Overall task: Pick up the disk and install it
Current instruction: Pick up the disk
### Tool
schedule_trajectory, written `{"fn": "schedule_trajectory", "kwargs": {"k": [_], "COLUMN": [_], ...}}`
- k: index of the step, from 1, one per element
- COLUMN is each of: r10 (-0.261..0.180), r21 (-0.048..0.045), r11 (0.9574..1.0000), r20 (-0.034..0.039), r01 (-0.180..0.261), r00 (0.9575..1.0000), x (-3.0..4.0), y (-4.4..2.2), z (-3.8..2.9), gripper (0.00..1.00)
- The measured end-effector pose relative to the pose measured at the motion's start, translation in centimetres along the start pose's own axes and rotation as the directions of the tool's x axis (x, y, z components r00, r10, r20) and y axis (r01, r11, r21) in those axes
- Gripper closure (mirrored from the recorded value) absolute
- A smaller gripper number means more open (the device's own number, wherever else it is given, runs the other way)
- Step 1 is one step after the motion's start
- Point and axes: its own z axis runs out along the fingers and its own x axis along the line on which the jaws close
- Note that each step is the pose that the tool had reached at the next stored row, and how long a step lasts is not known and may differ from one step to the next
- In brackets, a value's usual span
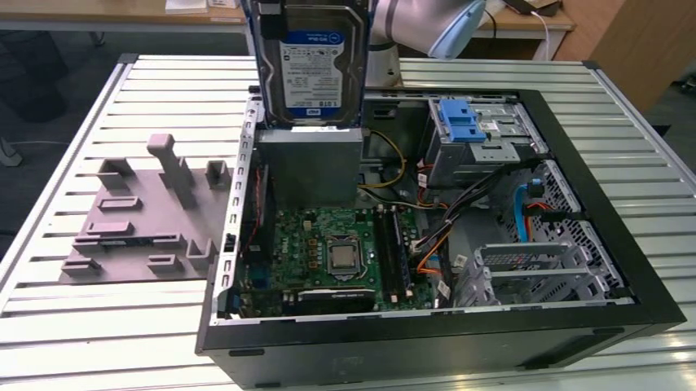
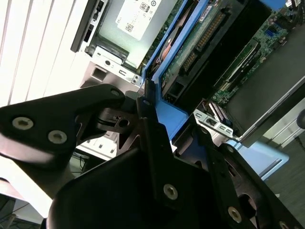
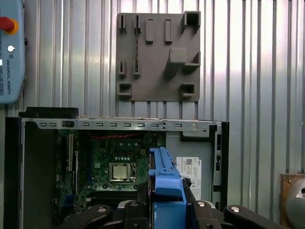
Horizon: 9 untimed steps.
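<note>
The disk (image 1: pixel 313 63), a silver hard drive with a white-and-blue label and blue side rails, hangs upright above the open computer case (image 1: pixel 609 204), over the grey power-supply box (image 1: pixel 310 163). In both wrist views my gripper (image 2: pixel 169 121) (image 3: pixel 167 207) is shut on the disk, its black fingers (image 2: pixel 143 107) clamping the blue rail (image 3: pixel 166 179). Past the fingers, the disk's underside (image 2: pixel 200 38) points down toward the case interior. The metal drive cage with a blue latch (image 1: pixel 473 130) sits in the case's far corner, toward the exterior view's right of the disk.
The motherboard (image 1: pixel 326 252) lies in the case floor with cables (image 1: pixel 435 236) beside it. A grey fixture plate (image 1: pixel 142 212) with upright pegs rests on the slatted table at the exterior view's left. A teach pendant (image 3: pixel 9 47) lies on the table. The robot arm (image 1: pixel 429 24) rises behind the case.
</note>
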Motion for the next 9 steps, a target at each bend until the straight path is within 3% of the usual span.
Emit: {"fn": "schedule_trajectory", "kwargs": {"k": [9], "r10": [0.007], "r21": [0.0002], "r11": [1.0000], "r20": [0.0000], "r01": [-0.007], "r00": [1.0000], "x": [0.84], "y": [-0.46], "z": [-0.02], "gripper": [0.64]}}
